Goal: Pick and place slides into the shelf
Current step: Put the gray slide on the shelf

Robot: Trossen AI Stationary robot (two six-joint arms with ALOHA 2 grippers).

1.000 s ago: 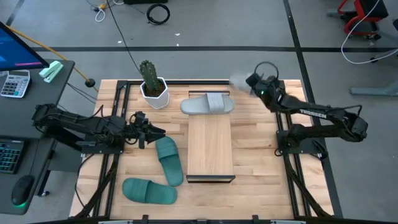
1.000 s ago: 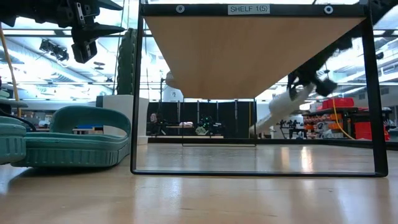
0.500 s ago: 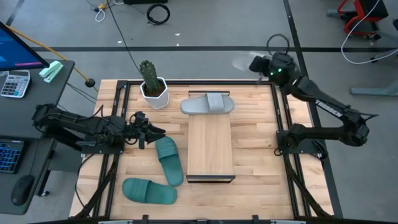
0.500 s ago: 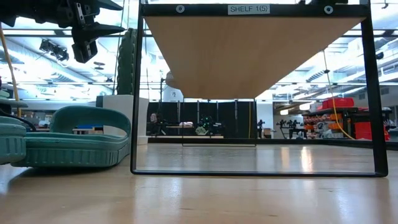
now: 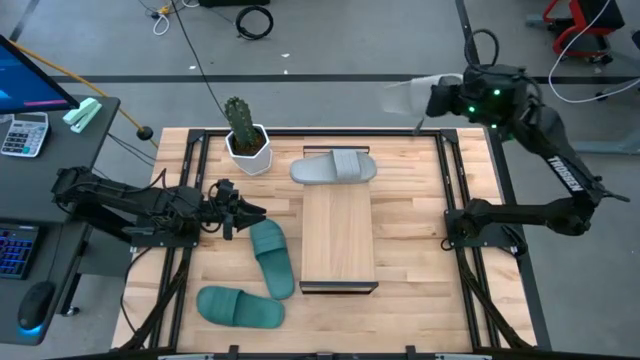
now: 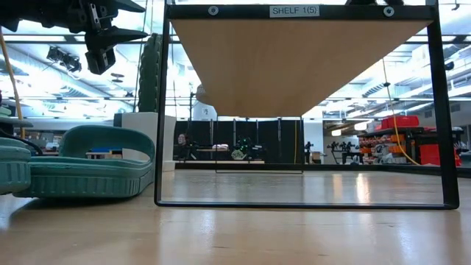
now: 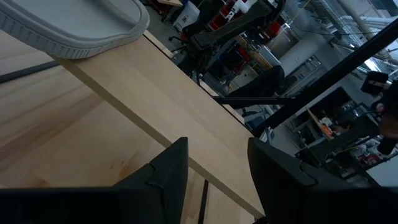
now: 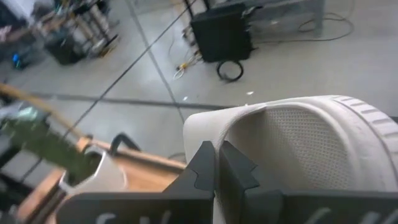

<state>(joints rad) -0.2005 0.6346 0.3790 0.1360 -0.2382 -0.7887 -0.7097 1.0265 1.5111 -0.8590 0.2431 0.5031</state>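
While the right claw (image 5: pixel 437 100), pinched shut on the strap of a soft light grey slide sandal (image 5: pixel 405 96), hangs beyond the low plank-topped, dark-framed shelf (image 5: pixel 338 235), it should descend level toward the shelf's top.

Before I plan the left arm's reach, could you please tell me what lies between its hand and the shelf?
In the high view, a teal slide lies between the open left hand and the shelf, just below the direct line.
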